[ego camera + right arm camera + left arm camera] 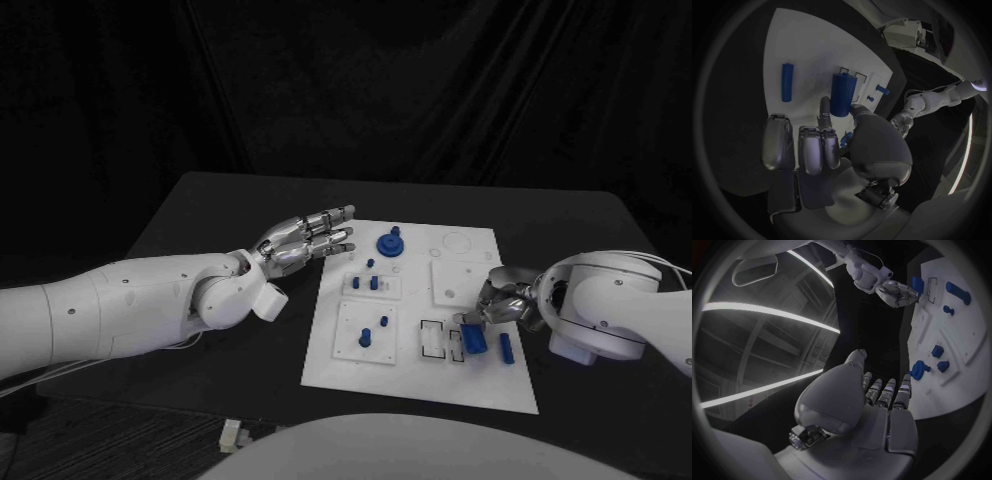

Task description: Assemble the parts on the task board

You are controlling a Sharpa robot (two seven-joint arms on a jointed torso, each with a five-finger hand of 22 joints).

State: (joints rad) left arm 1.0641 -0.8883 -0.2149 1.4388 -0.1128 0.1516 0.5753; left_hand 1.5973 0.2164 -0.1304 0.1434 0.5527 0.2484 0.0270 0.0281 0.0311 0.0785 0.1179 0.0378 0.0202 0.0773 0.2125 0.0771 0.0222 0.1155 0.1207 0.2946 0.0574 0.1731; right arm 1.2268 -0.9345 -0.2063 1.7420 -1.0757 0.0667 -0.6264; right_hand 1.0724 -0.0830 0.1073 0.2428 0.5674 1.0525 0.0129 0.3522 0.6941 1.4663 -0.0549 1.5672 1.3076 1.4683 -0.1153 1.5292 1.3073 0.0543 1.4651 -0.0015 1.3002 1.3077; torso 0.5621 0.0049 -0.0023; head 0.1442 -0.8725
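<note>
While the right hand (500,300) pinches a blue cylinder (843,93) level over the task board (476,385), the right wrist view reveals its thick barrel; another slim rod (506,347) lies lengthwise nearby. Left hand (306,241) hovers, fingers spread, empty.

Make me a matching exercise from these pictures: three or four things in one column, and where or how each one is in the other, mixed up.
Things:
1. left robot hand
2. right robot hand
3. blue rod
4. task board

States:
A. lying flat near the board's right edge
B. open, at the board's left edge
C. white, in the middle of the table
D. at a thick blue cylinder

Pairs: 1-B, 2-D, 3-A, 4-C
</note>
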